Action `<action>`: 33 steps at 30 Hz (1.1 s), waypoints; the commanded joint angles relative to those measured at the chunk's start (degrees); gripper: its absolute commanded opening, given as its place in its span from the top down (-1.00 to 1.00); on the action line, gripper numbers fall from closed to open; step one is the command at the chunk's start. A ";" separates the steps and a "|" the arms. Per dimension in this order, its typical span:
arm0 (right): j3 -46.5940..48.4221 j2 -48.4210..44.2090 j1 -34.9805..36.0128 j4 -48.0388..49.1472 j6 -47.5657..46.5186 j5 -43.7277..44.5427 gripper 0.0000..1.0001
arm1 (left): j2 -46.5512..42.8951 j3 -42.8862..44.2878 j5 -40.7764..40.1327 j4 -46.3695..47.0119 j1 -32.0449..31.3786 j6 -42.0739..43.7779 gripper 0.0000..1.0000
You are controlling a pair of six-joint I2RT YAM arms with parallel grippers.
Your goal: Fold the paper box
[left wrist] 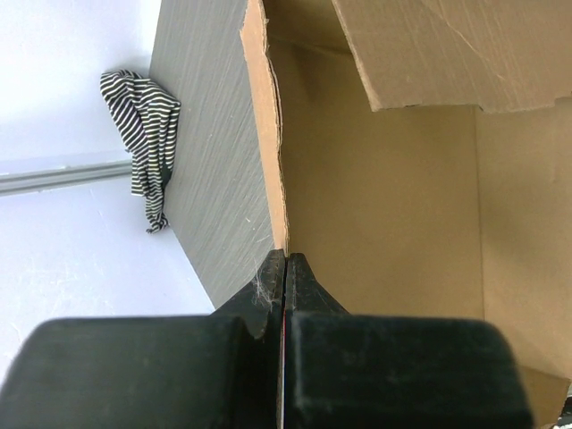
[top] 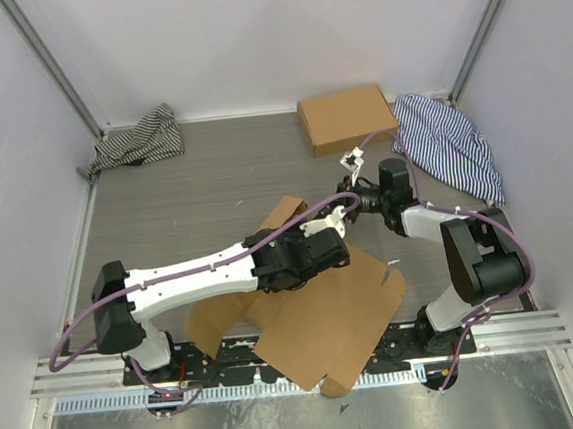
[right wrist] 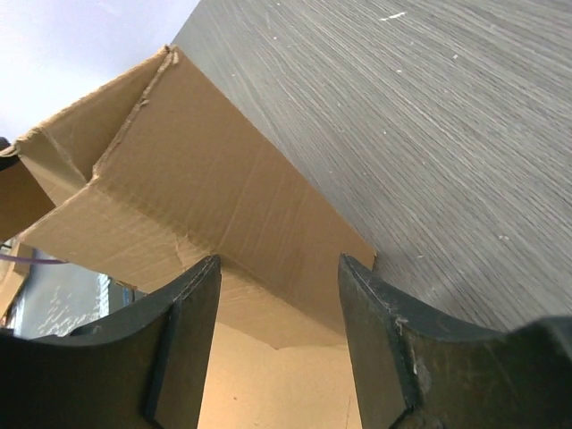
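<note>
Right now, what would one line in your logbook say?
task: fold paper box | left fingers: shut on raised wall edge | right fingers: open, near flap | box: partly folded

No writing, label, brand mark or number can be read in any view. The paper box (top: 327,331), seen close up at both sets of jaws, shows only plain brown faces. The cardboard box (top: 346,119) far beyond the jaws is also unmarked.
</note>
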 commanded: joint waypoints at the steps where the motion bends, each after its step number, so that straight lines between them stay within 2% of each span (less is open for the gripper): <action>1: 0.00 -2.29 0.31 8.48 0.04 -4.31 -0.22 | 1.01 1.43 0.14 -0.70 -1.02 -1.10 1.00; 7: -1.07 -5.39 0.50 6.08 -2.59 -0.46 -0.21 | 2.07 1.54 -0.18 -1.21 -1.51 -1.46 1.00; 21: -0.10 -4.98 3.11 1.42 -8.19 -2.06 -0.24 | 4.17 2.83 -0.11 -2.20 -2.40 -2.42 1.00; 33: 0.92 -6.22 5.98 -3.02 -11.59 1.04 -0.24 | 6.13 4.43 -0.32 -2.77 -2.71 -2.49 1.00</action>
